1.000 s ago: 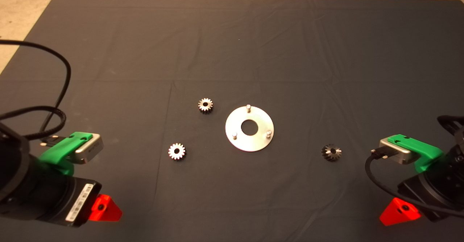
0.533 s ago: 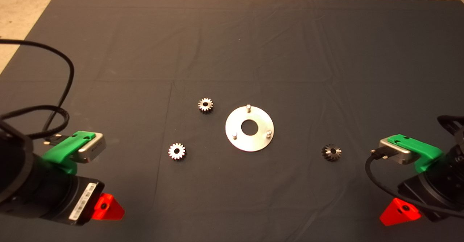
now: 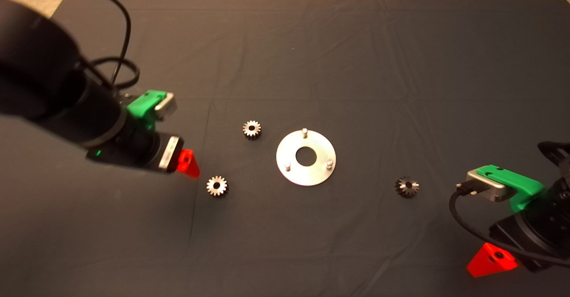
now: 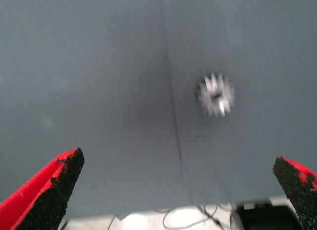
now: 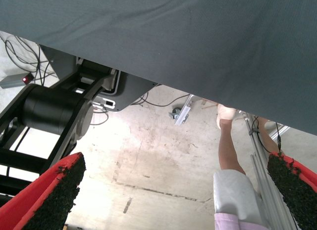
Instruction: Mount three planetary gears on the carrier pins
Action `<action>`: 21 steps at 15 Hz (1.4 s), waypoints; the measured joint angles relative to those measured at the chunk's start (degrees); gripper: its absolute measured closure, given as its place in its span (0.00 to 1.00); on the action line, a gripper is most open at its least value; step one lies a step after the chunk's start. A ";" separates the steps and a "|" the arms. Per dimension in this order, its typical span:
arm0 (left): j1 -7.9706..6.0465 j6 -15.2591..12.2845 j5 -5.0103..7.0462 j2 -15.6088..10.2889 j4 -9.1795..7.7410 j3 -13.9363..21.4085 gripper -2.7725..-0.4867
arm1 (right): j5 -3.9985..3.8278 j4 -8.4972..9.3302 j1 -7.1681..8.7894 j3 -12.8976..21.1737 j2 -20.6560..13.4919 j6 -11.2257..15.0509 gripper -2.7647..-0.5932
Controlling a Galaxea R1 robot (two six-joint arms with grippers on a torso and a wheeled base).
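Now the left end effector, with its fingers spread wide, hangs near a planetary gear and should move across above it and then down before squeezing its toothed sides.

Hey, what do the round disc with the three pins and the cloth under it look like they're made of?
The disc looks like polished metal, probably steel or aluminium: pale silver with a smooth sheen. Its pins show the same bright silver. The mat looks like dark woven fabric: matte, with soft creases and fold lines.
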 joint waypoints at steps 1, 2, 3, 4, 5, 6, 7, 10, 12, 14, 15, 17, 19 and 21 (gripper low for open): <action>0.50 1.60 -0.33 0.88 0.46 -3.10 0.00 | 0.00 0.00 -0.01 0.00 0.00 0.00 0.02; 1.15 2.96 -0.52 2.14 0.52 -5.88 0.00 | 0.00 0.00 -0.01 0.00 0.00 0.00 0.02; 1.77 4.31 -0.68 4.05 0.68 -8.30 0.00 | 0.04 0.00 0.01 0.00 0.02 0.00 0.02; 2.32 4.86 -1.12 6.40 0.79 -10.26 0.00 | 0.11 0.00 0.02 0.00 0.02 0.00 0.02; 2.76 5.35 -1.73 9.02 0.79 -12.12 0.00 | 0.06 0.00 -0.01 0.00 0.02 0.00 0.02; 2.89 5.79 -1.97 11.67 0.79 -14.18 0.00 | 0.02 0.00 -0.01 0.00 0.00 0.00 0.02; 2.89 6.47 -2.52 14.43 0.82 -16.58 0.00 | 0.02 0.00 -0.01 0.00 0.00 0.00 0.02; 3.68 8.79 -2.71 20.25 0.89 -24.49 0.00 | 0.00 0.00 -0.01 0.00 0.00 -0.01 0.02; 4.41 10.42 -2.76 22.38 1.21 -27.41 0.00 | 0.05 0.00 0.00 0.00 0.00 0.00 0.02; 4.80 10.42 -2.82 22.54 1.21 -27.54 0.00 | -0.02 0.00 -0.01 0.00 -0.05 0.00 0.02; 5.09 10.42 -2.82 22.52 1.37 -27.51 0.00 | 0.02 0.00 -0.01 0.00 -0.05 -0.02 0.02; 6.95 10.37 -2.84 22.41 3.79 -26.73 0.00 | 0.05 0.00 -0.01 0.00 -0.02 0.00 0.02; 9.23 10.23 -3.06 22.19 5.34 -25.40 0.00 | 0.00 0.00 -0.01 0.00 -0.06 0.00 0.02; 9.51 10.23 -5.39 22.21 5.97 -24.50 0.00 | 0.02 0.00 -0.01 0.00 -0.05 0.00 0.02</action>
